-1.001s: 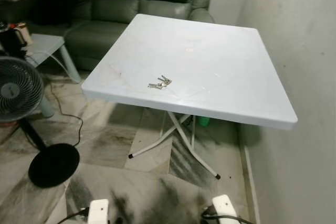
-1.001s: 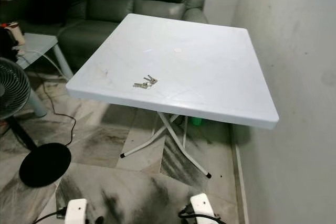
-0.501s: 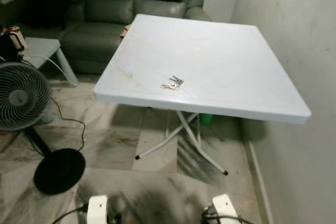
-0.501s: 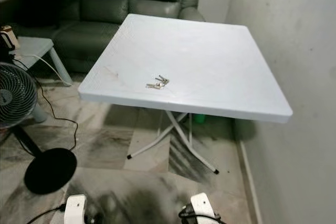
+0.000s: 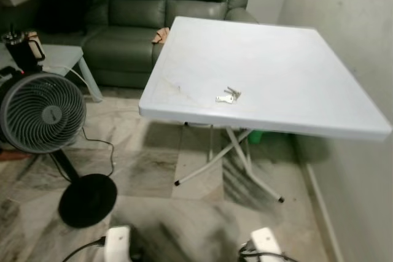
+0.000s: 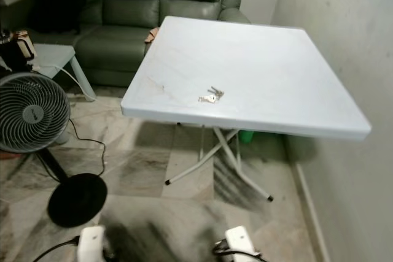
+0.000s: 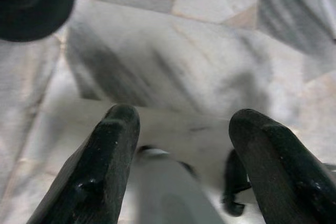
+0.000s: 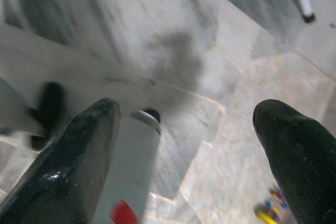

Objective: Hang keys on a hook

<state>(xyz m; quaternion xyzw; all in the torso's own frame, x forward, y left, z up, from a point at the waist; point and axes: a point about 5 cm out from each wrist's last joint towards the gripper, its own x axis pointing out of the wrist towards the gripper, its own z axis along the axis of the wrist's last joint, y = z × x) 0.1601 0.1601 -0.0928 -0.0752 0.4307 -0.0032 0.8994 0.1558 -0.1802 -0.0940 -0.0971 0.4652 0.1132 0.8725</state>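
A small bunch of silver keys (image 5: 228,96) lies on the white square folding table (image 5: 295,59), close to its near edge. The same keys (image 6: 210,96) rest flat, with nothing touching them. Both arms hang down by my sides. My left gripper (image 7: 181,124) is open over the marble floor, nothing between its fingers. My right gripper (image 8: 189,119) is also open and empty, pointing down at the floor.
A standing fan (image 5: 40,113) with a round black base (image 5: 88,199) stands to the left, its cord trailing on the floor. A dark green sofa (image 5: 147,4) sits behind the table. A grey wall (image 5: 362,35) runs along the right. A small side table (image 5: 58,56) is at far left.
The whole picture has shifted as I move: the table and keys now sit further right and the fan shows more fully. The keys have not moved on the table.
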